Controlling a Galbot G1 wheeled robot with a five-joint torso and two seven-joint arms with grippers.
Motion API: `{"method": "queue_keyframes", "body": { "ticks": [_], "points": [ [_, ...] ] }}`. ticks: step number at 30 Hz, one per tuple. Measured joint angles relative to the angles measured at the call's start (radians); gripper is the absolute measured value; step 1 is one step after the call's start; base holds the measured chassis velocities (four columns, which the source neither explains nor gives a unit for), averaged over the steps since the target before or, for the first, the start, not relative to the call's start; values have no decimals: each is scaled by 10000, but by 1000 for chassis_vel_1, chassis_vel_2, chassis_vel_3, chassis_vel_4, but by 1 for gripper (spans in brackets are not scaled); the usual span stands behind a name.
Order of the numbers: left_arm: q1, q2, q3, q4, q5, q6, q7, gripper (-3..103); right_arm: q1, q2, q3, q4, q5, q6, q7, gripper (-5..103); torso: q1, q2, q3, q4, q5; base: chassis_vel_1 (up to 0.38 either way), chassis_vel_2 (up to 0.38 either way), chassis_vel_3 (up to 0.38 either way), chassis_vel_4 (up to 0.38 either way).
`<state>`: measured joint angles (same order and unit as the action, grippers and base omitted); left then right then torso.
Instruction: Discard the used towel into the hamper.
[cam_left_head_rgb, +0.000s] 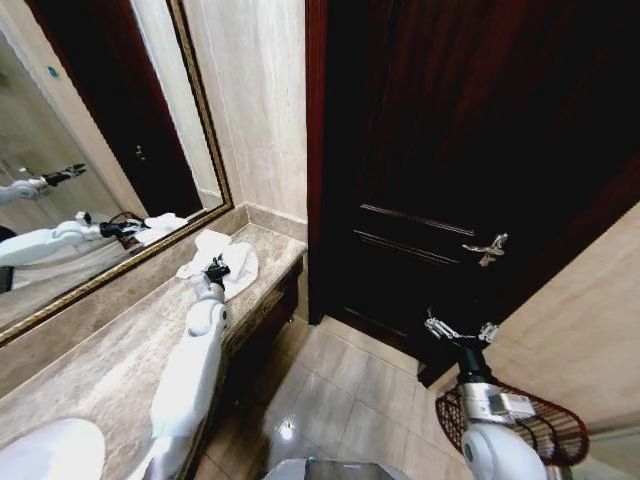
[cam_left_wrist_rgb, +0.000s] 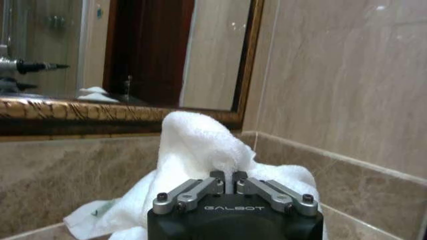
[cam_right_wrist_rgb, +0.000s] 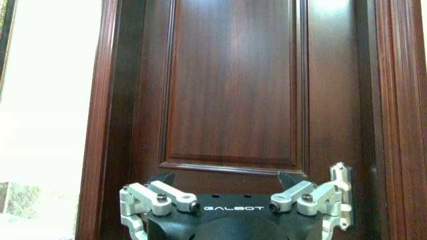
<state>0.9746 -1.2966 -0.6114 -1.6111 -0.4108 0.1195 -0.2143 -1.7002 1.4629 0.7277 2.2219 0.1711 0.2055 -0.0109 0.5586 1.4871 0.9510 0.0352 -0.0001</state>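
On the left, our left hand (cam_left_wrist_rgb: 227, 181) is clamped on a fold of the white towel (cam_left_wrist_rgb: 200, 150), which lies bunched on the marble counter (cam_left_head_rgb: 120, 350) below the mirror (cam_left_head_rgb: 90, 150). Towel's gripped but not lifted yet; carry & drop remain. Further right, our right hand (cam_left_head_rgb: 460, 331) hangs wide open, empty, facing the door (cam_right_wrist_rgb: 233, 85), w/ the hamper (cam_left_head_rgb: 545, 425) on the floor under that arm.
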Motion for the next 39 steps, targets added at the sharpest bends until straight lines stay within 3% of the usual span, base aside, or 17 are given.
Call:
{"method": "queue_keyframes", "body": {
  "ticks": [7, 14, 20, 31, 39],
  "points": [
    [1344, -14, -210, -1379, -369, -285, 87, 5, -57, 143, -136, 129, -42, 70, -21, 100, 0, 0, 0, 1, -1, 0, 0, 0, 0],
    [2595, -279, -319, -3081, -371, -162, 140, 5, -22, 226, -244, 175, -47, 126, -40, 100, -1, 0, -1, -1, 1, 0, 0, 0, 0],
    [3293, -496, -526, -3883, -290, -119, 142, 5, -10, 292, -267, 232, -12, 185, -46, 100, 0, 0, 0, -1, 1, 0, 0, 0, 0],
    [5403, -1705, -223, -5697, 722, -330, 214, 5, 104, 721, -468, 679, 28, 174, -77, 100, -1, 0, 0, 1, 3, 0, 0, 0, 0],
    [6587, -2193, -27, -7088, 1397, -366, 374, 5, 88, 687, -440, 1086, 147, 110, -58, 100, -1, 1, 0, 0, 3, 0, 0, 0, 0]
  ]
}}
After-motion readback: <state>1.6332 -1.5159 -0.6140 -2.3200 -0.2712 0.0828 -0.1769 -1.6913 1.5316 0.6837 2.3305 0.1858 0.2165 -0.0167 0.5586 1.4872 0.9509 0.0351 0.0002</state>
